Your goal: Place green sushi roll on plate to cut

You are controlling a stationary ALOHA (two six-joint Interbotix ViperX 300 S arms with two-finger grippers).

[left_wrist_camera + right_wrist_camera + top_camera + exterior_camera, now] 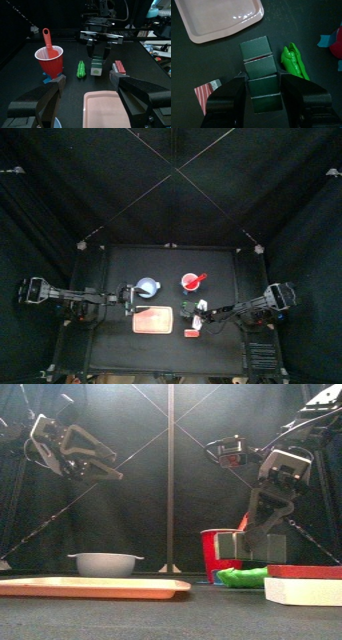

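The green sushi roll (294, 61) is the dark green segmented block in my right gripper; it also shows in the left wrist view (81, 69) and the front view (243, 577). The salmon-pink plate (154, 319) lies flat and bare at the table's front left, and also shows in the front view (94, 587) and the right wrist view (221, 17). My right gripper (261, 76) is shut on the roll. My left gripper (87, 95) is open and empty above the plate's edge.
A red cup (50, 57) with a red spoon stands just behind the roll. A round pale blue dish (144, 286) sits behind the plate. A small red-and-white block (305, 584) lies at the front right, near the right gripper.
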